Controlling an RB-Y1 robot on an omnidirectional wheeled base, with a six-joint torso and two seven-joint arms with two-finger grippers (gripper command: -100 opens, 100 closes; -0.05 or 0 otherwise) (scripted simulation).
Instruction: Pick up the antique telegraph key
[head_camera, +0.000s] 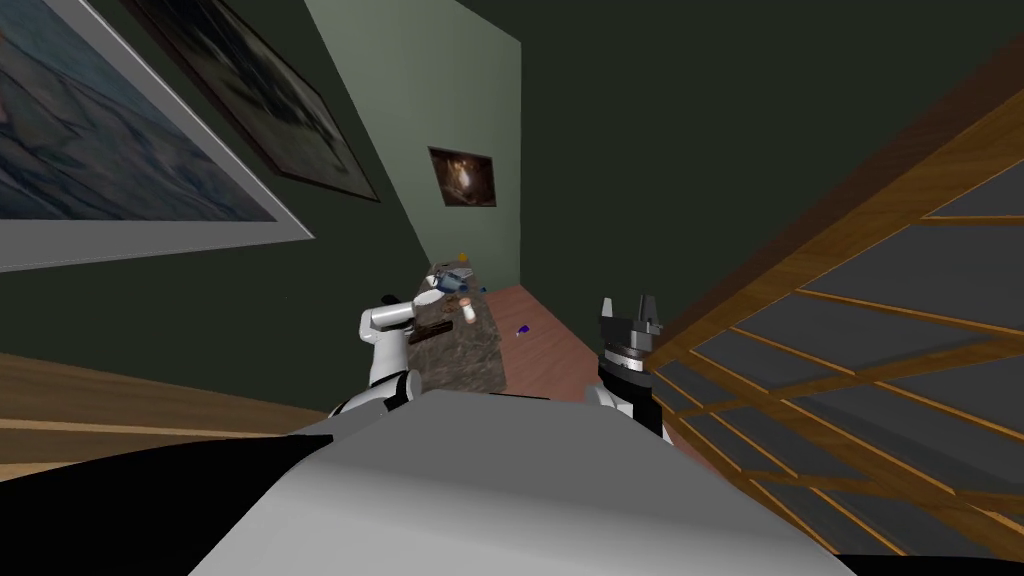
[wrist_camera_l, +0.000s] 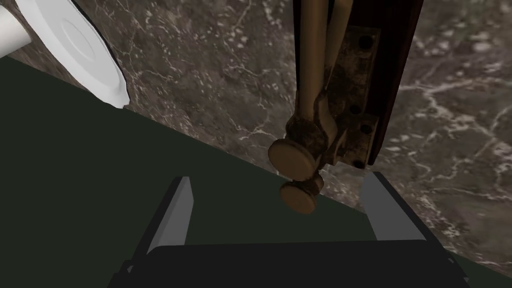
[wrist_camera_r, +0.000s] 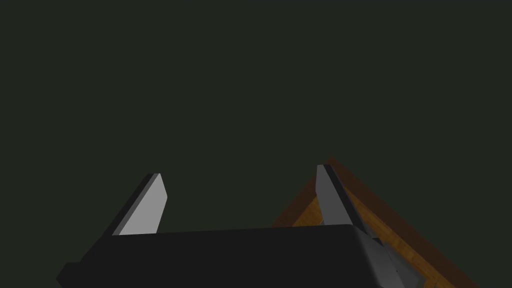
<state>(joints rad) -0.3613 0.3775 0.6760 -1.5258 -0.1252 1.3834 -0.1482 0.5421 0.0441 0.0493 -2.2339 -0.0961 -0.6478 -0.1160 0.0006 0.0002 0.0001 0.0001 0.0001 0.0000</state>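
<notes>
Spread open and empty, the left gripper (wrist_camera_l: 278, 177) is held at the edge of a brown marbled table (wrist_camera_l: 210, 75). Between its fingers, touched by neither, the round knobs of the brass telegraph key (wrist_camera_l: 345, 100) are seen; its dark base is laid flat on the table. Farther right, the right gripper (wrist_camera_r: 239, 170) is held open, grasping nothing.

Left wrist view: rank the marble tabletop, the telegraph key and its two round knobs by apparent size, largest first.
1. Marble tabletop, largest by far.
2. Telegraph key, running past the picture's edge.
3. Lever knob and end knob, the latter nearest the left gripper: nearly alike, and differing nearness leaves their order unsure.
</notes>
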